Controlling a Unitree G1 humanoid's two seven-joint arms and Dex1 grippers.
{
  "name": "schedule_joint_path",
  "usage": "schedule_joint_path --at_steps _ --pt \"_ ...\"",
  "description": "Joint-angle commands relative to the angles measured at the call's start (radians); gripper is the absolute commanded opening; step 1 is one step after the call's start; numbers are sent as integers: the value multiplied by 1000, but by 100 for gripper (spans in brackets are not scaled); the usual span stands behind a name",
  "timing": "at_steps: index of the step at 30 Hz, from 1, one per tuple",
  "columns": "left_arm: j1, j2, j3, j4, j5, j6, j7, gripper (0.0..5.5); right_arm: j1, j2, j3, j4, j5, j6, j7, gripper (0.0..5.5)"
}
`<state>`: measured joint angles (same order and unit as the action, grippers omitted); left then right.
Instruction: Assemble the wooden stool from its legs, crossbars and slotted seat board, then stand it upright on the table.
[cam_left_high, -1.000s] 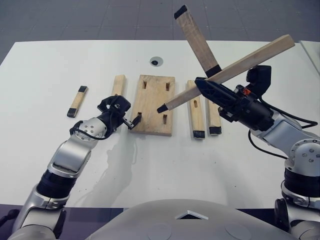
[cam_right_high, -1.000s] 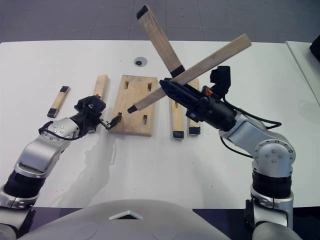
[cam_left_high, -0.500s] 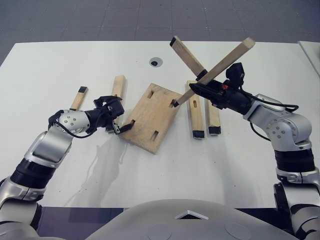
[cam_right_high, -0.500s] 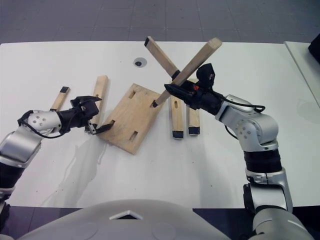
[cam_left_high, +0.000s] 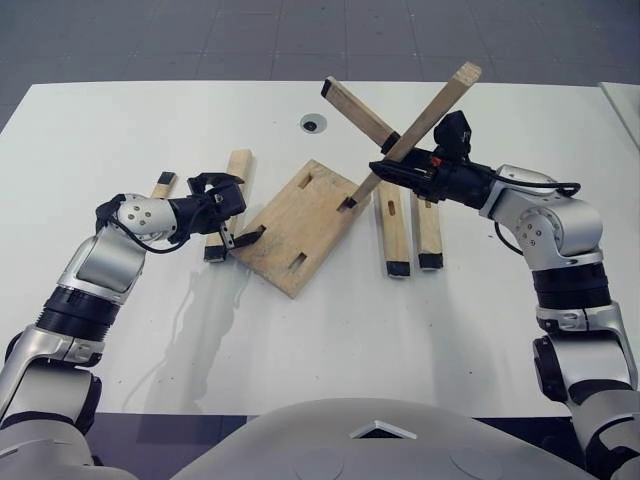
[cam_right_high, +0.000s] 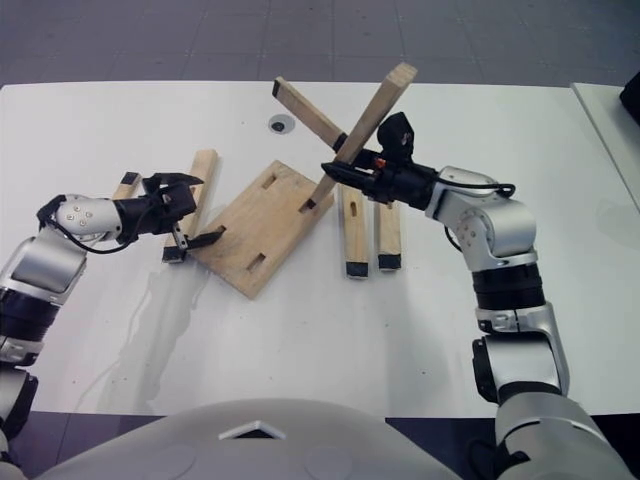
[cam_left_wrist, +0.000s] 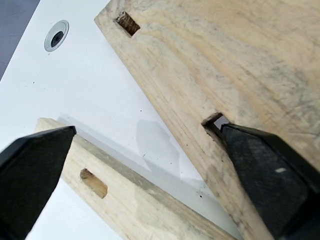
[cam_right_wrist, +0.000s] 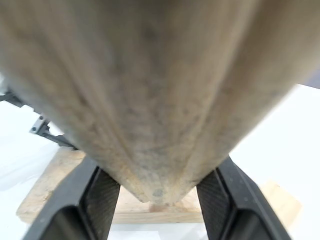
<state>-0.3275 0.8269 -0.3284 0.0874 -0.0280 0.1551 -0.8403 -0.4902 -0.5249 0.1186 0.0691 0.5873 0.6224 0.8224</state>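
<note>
Wooden seat board (cam_left_high: 300, 225) sits skewed. My right hand (cam_left_high: 385, 170) pinches the crossed legs (cam_left_high: 440, 102); left hand (cam_left_high: 235, 212) is spread at the board's edge. The board may slide, so the tenon misses the slot.

left hand (cam_left_high: 240, 208) low, fingers spread wide | right hand (cam_left_high: 385, 170) raised, extended forward, clamped on leg (cam_left_high: 445, 95)

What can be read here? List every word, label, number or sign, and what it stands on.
None: no text, number or sign is readable in any view. The seat board, the loose legs, the crossed leg assembly held in the right gripper and the table bear no print.
</note>
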Motion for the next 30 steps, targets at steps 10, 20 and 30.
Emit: schedule_joint_path --at_steps 10,20,30 --pt "100 -36 -27 2 84 49 -4 540 -114 47 90 250 -166 -37 106 204" --pt "131 -41 -10 -12 94 58 16 540 -159 38 90 388 -225 13 105 204" --pt "131 -87 -8 -76 86 98 44 540 -22 81 220 455 -381 -206 26 204"
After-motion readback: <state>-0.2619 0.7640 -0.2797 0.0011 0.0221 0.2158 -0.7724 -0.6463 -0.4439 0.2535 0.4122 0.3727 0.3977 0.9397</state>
